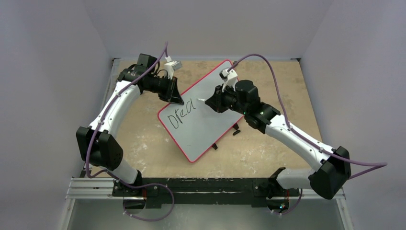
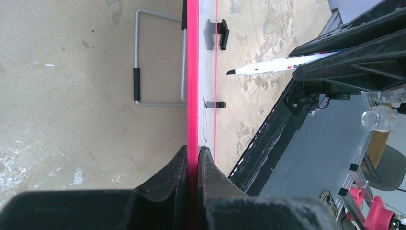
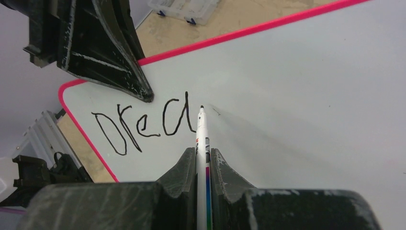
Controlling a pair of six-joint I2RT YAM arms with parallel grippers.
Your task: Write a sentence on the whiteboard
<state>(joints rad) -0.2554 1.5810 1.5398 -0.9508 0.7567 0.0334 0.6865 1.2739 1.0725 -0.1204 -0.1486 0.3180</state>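
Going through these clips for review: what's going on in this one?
The left end effector is clamped on the thin red rim of the large flat white whiteboard, apparently steadying it. The right end effector grips a white marker pen, its tip just past the black handwritten letters "Drea". The sentence is only begun: one partial word.

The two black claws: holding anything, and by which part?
Left gripper pinches the red-rimmed white whiteboard by its edge; right gripper clamps the white marker pen by its barrel.
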